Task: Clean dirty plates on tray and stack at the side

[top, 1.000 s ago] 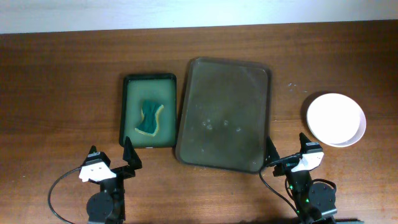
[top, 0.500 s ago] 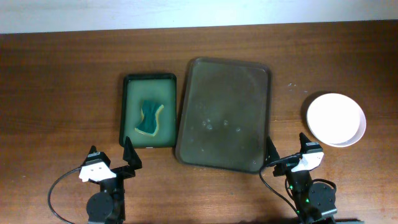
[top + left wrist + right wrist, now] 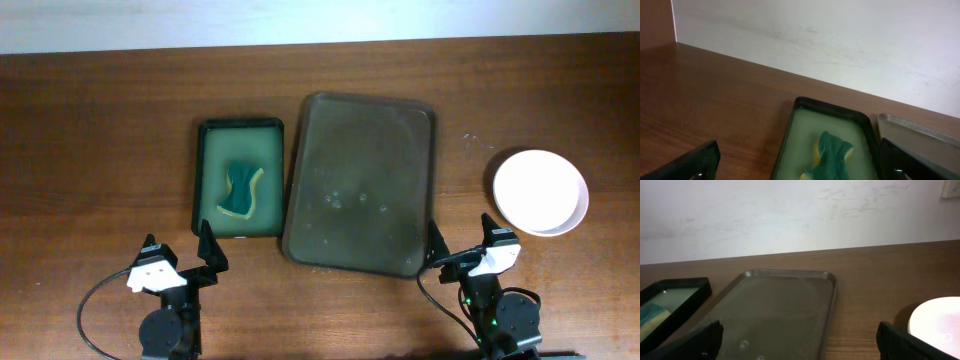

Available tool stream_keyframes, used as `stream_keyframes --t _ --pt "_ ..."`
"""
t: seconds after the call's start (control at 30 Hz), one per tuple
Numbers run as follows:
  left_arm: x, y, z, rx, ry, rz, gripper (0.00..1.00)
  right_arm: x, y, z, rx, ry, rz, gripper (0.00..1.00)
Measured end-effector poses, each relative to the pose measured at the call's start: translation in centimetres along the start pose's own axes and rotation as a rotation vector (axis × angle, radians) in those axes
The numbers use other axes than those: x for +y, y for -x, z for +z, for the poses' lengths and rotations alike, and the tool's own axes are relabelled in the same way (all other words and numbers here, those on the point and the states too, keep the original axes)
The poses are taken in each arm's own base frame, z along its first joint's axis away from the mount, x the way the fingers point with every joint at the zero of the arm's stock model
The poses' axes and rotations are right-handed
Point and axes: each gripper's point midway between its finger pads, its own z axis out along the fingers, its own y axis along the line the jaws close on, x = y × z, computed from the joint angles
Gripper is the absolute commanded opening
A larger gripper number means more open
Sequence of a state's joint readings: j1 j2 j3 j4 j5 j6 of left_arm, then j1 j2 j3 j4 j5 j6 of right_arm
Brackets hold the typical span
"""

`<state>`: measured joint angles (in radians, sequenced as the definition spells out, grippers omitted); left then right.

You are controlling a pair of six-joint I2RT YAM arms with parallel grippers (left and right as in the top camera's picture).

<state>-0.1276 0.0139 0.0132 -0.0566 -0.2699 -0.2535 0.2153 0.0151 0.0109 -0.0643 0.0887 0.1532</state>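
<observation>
Left fingers (image 3: 207,246) were spread wide at lower left, gripping nothing; right fingers (image 3: 435,247) likewise at lower right. White plate (image 3: 540,190) sat on the surface (image 3: 100,130) at far right, apart from the grey tray (image 3: 360,120) at centre. Green sponge (image 3: 240,188) lay in the small dish (image 3: 240,127) left of the tray.

I'm seeing a white plate (image 3: 540,192), dull grey-brown tray (image 3: 362,120), dark green dish (image 3: 240,145) with pale green inside, green-and-yellow sponge (image 3: 240,190), brown wood-grain table (image 3: 100,130).

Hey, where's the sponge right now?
In the overhead view, the sponge lies in the small green tray, just left of the large tray and ahead of the left gripper.
</observation>
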Motion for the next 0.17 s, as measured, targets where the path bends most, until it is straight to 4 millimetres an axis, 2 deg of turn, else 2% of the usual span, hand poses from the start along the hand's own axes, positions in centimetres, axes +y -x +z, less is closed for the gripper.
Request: stream_keyframes --t 0.17 --pt "0.0 0.0 0.0 0.0 0.0 0.0 1.0 0.0 0.0 0.0 0.0 0.0 0.0 0.98"
